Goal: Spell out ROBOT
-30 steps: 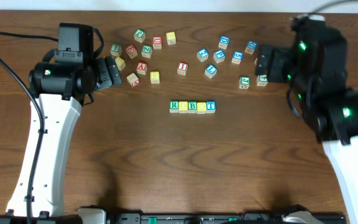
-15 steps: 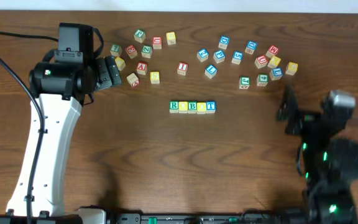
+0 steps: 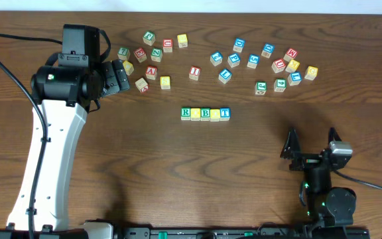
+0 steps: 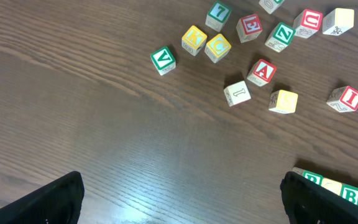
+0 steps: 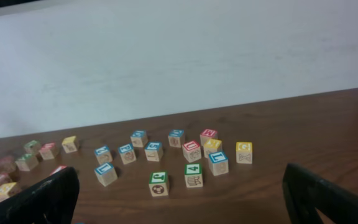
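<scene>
Overhead showed the ROBOT row (image 3: pixel 205 114) mid-way across the counter (image 3: pixel 178 169): light, rigid wooden cubes, probably best pinched across opposite flat faces. Left fingers (image 4: pixel 48 202) and right fingers (image 5: pixel 42 199) stood apart, empty.

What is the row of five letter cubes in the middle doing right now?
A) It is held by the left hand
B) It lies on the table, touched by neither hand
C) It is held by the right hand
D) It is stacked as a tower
B: the row of five cubes lies flat on the table, the left hand is off by the loose cubes, and the right hand is near the front edge, both open.
</scene>
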{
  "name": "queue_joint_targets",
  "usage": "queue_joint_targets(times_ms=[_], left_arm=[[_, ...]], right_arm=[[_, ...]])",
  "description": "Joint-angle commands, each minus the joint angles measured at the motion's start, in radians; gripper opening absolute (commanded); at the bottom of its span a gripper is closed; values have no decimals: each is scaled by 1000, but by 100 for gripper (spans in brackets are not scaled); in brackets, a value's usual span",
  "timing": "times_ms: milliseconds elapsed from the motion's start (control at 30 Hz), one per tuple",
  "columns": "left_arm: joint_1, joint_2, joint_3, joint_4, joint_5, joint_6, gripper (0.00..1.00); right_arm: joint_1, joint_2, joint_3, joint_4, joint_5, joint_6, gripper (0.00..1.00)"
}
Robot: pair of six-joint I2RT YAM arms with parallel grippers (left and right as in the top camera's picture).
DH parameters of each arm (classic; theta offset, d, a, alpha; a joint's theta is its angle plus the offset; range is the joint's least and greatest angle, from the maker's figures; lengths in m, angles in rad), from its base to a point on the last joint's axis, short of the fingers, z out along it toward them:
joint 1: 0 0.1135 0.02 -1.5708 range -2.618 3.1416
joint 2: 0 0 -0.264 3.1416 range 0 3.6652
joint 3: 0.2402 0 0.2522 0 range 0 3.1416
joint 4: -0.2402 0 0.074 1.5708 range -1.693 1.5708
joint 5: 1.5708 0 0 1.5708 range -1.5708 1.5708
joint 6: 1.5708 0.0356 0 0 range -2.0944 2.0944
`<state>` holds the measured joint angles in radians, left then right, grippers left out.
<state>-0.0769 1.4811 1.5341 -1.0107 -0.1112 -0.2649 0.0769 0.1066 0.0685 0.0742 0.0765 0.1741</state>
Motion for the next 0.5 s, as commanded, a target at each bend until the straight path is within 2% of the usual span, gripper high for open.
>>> queue_joint_targets(times_ms=[0,333,467], left_arm=[[0,2,21,-1,-13,-2,99],[0,2,21,0,-13,-2,100],[0,2,21,-1,-13,-2,100]], right_arm=[[-5,-65,-35,-24,-28,-6,99],[-3,-101,-63,-154,-66,-3,99],[-3,-101,-63,-150,-72,-3,99]])
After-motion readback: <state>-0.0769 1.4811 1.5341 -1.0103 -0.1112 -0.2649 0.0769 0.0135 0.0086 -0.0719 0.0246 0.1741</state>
